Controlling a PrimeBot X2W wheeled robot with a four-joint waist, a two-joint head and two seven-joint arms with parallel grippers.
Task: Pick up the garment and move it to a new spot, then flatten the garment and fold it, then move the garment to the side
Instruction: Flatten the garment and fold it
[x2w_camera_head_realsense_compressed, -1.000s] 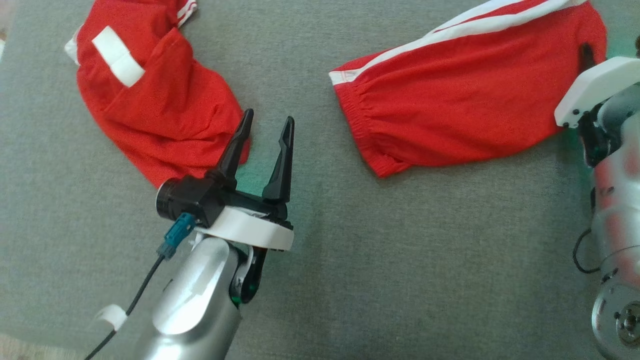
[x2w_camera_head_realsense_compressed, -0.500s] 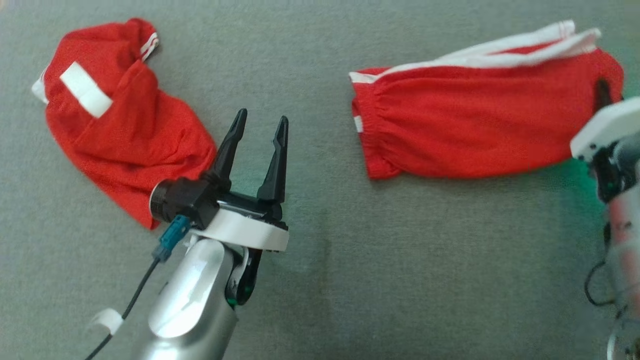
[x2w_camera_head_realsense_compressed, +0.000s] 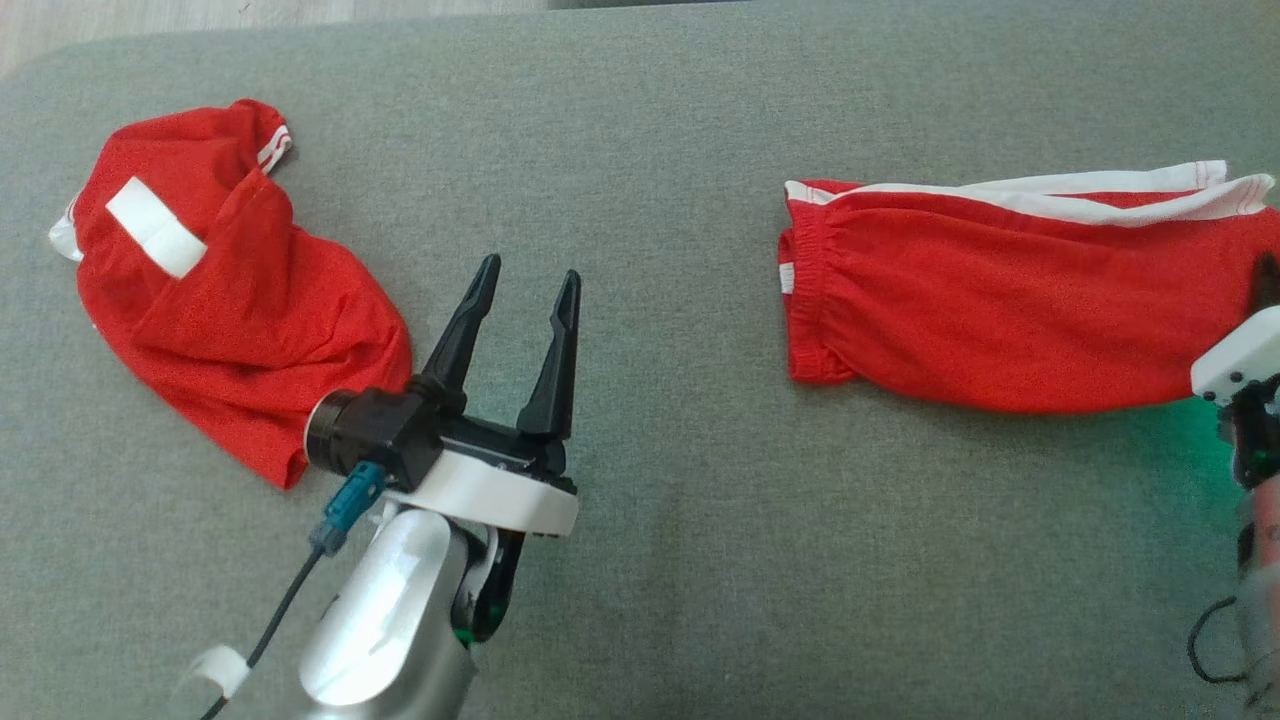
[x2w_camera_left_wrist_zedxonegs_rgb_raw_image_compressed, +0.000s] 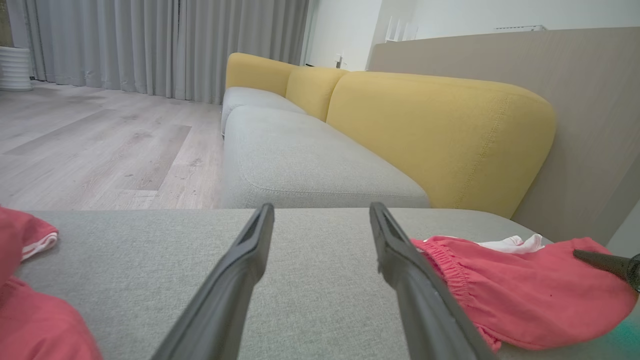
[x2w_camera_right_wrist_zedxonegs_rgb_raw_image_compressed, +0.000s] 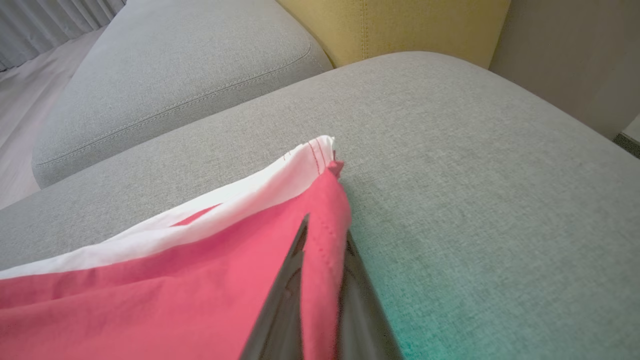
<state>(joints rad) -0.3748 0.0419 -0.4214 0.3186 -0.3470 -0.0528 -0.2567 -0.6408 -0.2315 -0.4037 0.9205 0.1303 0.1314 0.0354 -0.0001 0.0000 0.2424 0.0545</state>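
Observation:
The garment (x2w_camera_head_realsense_compressed: 1000, 310), red shorts with white side stripes and an elastic waistband, lies stretched out on the right of the grey cushion (x2w_camera_head_realsense_compressed: 680, 480). My right gripper (x2w_camera_head_realsense_compressed: 1268, 282) is at its right end, shut on the hem; in the right wrist view the red edge runs between the closed fingers of the right gripper (x2w_camera_right_wrist_zedxonegs_rgb_raw_image_compressed: 322, 235). My left gripper (x2w_camera_head_realsense_compressed: 530, 270) hovers open over bare cushion, apart from the shorts. The left wrist view has the left gripper (x2w_camera_left_wrist_zedxonegs_rgb_raw_image_compressed: 321, 210) with nothing between its fingers, and the garment (x2w_camera_left_wrist_zedxonegs_rgb_raw_image_compressed: 525, 285) to its right.
A second red garment (x2w_camera_head_realsense_compressed: 220, 300) with a white patch lies crumpled at the left, close to my left wrist. Beyond the cushion's far edge (x2w_camera_head_realsense_compressed: 300, 25) are wooden floor (x2w_camera_left_wrist_zedxonegs_rgb_raw_image_compressed: 100, 145), another grey seat (x2w_camera_left_wrist_zedxonegs_rgb_raw_image_compressed: 310, 165) and yellow backrests (x2w_camera_left_wrist_zedxonegs_rgb_raw_image_compressed: 440, 135).
The head camera has shifted, bringing the cushion's far edge into view. The right gripper has drawn the shorts to the right, away from the left gripper, and they lie longer and flatter.

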